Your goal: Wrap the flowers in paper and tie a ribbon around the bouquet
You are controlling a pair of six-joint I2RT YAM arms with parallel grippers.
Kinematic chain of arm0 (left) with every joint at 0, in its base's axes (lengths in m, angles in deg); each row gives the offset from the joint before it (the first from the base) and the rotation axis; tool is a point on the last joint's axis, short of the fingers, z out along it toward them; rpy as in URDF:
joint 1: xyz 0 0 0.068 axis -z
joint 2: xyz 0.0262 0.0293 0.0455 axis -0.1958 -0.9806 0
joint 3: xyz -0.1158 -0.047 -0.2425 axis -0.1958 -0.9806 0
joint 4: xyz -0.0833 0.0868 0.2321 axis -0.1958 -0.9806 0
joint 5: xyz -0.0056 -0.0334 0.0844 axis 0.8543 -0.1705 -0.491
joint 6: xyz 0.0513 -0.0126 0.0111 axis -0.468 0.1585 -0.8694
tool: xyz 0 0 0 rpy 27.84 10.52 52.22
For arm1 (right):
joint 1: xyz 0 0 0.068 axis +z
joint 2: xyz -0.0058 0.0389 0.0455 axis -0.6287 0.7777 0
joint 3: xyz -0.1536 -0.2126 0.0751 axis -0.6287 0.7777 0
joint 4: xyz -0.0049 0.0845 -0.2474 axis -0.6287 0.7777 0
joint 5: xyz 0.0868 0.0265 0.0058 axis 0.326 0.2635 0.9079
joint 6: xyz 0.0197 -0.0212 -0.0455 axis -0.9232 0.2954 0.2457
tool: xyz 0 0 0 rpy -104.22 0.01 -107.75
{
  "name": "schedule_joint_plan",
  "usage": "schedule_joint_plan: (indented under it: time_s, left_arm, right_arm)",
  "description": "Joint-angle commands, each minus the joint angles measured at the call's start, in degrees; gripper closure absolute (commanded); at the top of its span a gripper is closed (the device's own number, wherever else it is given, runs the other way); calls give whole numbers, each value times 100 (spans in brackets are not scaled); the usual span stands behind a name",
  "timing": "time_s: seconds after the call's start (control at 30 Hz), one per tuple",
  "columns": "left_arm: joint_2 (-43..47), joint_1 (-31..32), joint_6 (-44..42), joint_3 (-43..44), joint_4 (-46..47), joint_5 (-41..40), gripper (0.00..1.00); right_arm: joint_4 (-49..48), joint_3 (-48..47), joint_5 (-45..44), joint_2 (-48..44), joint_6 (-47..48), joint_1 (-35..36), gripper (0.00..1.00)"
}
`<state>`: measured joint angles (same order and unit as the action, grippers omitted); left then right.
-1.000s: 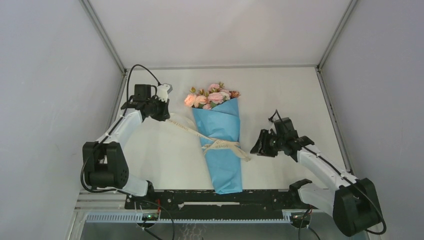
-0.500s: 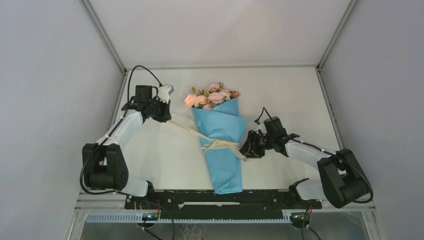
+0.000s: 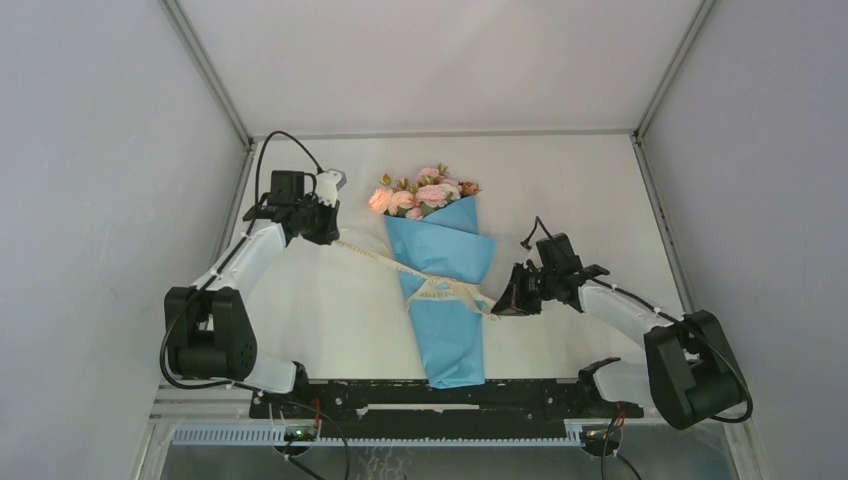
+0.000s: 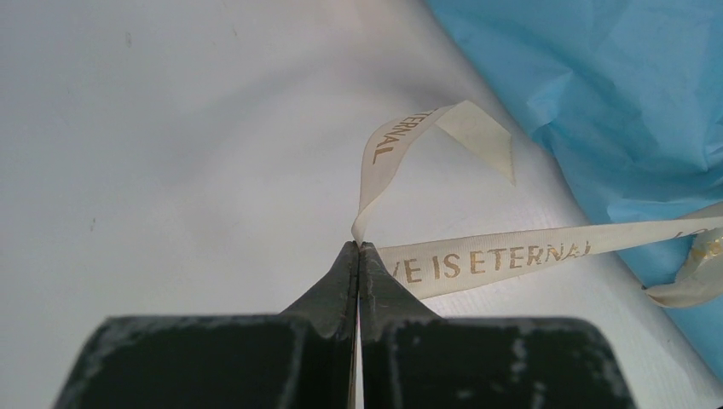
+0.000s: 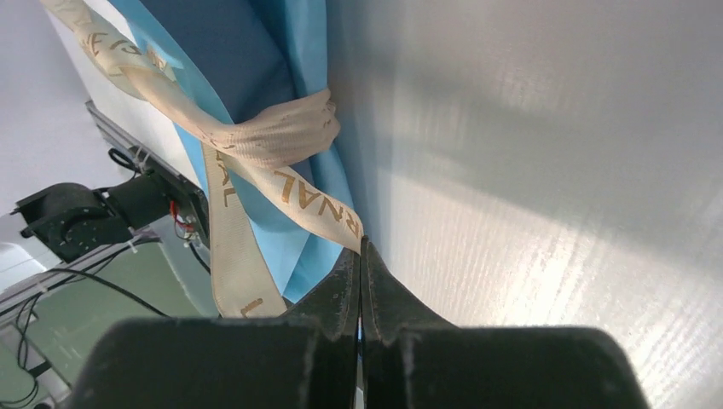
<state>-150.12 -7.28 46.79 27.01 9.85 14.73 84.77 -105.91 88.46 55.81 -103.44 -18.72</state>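
The bouquet point(image 3: 445, 300) lies mid-table, a light blue paper point(image 3: 440, 250) cone with the pink flowers point(image 3: 425, 192) poking out at the far end. The cream ribbon point(image 3: 372, 256) is wound round its middle. One end runs taut up-left to my left gripper point(image 3: 328, 228), which is shut on it. In the left wrist view the ribbon point(image 4: 494, 254) comes out of the closed left gripper point(image 4: 359, 247) beside the paper point(image 4: 614, 94). My right gripper point(image 3: 503, 303) is at the cone's right edge, shut on the other end. In the right wrist view the ribbon point(image 5: 320, 203) enters the right gripper point(image 5: 361, 244) just below the wrap.
The white table point(image 3: 580, 190) is boxed in by grey walls with metal corner posts. A black rail point(image 3: 420, 395) with the arm bases runs along the near edge. In the right wrist view a loose ribbon tail point(image 5: 228, 256) hangs toward that rail.
My right gripper reached left to the bouquet's edge, shut on the ribbon's right end, and drew back slightly right. The left arm has not moved and still grips its end.
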Motion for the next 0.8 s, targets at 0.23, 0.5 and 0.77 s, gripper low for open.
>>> schedule_joint_plan:
  time_s: [0.23,0.5,0.77]
  left_arm:
    - [150,30,-141,-81,42,-258,100]
    - [226,38,-143,-93,-214,121,100]
    - [242,256,-175,13,-532,180,100]
  right_arm:
    - [1799,-1161,-2346,-1140,635,-41,100]
    - [-129,-1501,-2846,-1880,1027,1081,100]
    - [-1752,-2408,-2882,-1435,2468,1730,100]
